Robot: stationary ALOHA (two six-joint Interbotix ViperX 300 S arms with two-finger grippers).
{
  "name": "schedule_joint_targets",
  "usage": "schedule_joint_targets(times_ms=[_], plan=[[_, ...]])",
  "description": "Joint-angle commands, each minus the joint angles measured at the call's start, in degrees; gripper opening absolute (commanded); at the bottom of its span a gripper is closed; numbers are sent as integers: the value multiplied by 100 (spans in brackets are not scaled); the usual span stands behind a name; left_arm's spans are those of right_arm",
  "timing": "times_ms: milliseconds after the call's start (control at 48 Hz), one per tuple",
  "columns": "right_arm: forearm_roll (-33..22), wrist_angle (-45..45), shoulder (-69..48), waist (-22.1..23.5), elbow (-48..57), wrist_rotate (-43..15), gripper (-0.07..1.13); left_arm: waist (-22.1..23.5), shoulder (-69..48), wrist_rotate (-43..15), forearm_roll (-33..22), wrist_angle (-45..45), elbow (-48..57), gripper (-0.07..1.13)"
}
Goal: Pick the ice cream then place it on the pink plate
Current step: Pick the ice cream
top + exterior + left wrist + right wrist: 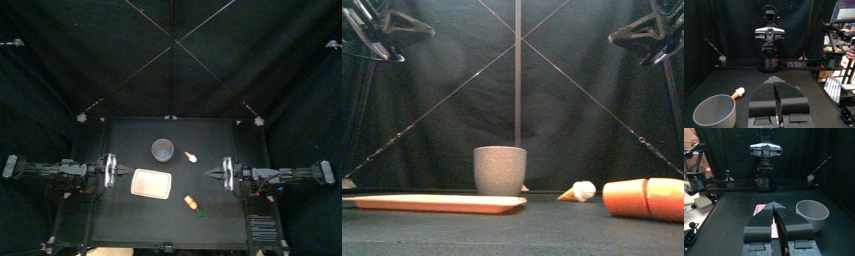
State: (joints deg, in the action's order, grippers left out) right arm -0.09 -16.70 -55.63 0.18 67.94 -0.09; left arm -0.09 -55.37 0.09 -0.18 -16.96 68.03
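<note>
While parked, left gripper (pixel 775 82) and right gripper (pixel 775 205) read closed, empty. I see ice cream (pixel 191 157) on black tabletop (pixel 221 135) near right gripper's tip, pink plate (pixel 152 183) between grippers, black curtains (pixel 80 60) around.

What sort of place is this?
Probably a robot test booth: black curtains surround a small table, a left arm and a right arm flank it, and a toy ice cream and pink plate lie there.
</note>
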Motion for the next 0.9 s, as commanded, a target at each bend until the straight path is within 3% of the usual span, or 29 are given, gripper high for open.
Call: schedule_joint_targets(times_ms=[21, 375, 542, 771, 896], plan=[[35, 53, 202, 132, 9, -26, 1, -105, 44, -35, 0, -26, -35, -6], [536, 1371, 1239, 1494, -211, -475, 23, -141, 26, -44, 18, -26, -26, -2], [439, 1371, 1758, 1731, -387, -510, 47, -141, 26, -53, 35, -26, -35, -2], [404, 1362, 2646, 1969, -729, -501, 92, -141, 18, -53, 62, -26, -26, -2], [413, 1371, 3138, 2030, -870, -501, 106, -141, 9, -44, 62, -18, -18, -2]])
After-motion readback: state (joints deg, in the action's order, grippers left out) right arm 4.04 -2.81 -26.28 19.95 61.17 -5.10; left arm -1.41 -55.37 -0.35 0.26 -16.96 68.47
